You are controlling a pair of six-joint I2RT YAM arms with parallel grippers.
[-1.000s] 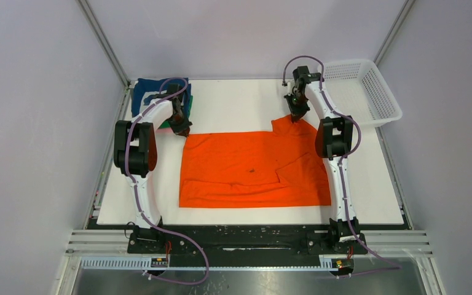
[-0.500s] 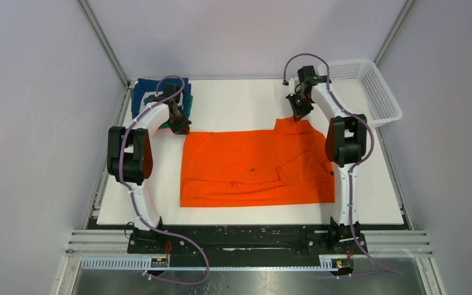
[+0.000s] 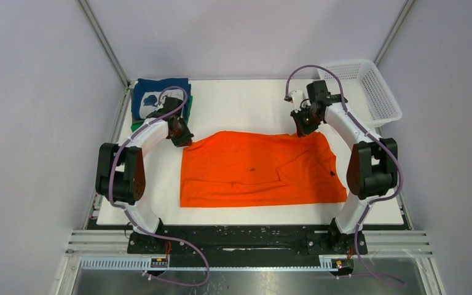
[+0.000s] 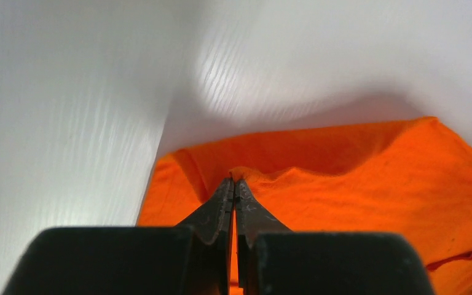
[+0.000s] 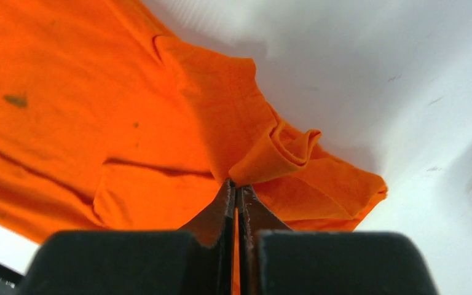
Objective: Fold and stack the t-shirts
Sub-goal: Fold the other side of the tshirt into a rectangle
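The orange t-shirt point(image 3: 252, 169) lies spread on the white table, its far edge lifted at both corners. My left gripper point(image 3: 183, 139) is shut on the shirt's far left corner; the left wrist view shows the cloth point(image 4: 344, 178) pinched between the tips point(image 4: 233, 182). My right gripper point(image 3: 301, 128) is shut on the far right corner; the right wrist view shows a bunched fold point(image 5: 270, 153) clamped at the tips point(image 5: 235, 184). A folded stack with the navy printed t-shirt point(image 3: 153, 98) on top sits at the far left corner, with a green edge point(image 3: 190, 106) beneath it. The pink shirt is hidden.
A white plastic mesh basket point(image 3: 369, 92) stands at the far right, overhanging the table edge. The table point(image 3: 239, 101) has grey walls close on the left, right and back. The black rail with both arm bases runs along the near edge.
Both grippers have risen and moved toward the near side with the shirt's far corners. The far edge and the sleeve that stuck out at the back right have been lifted.
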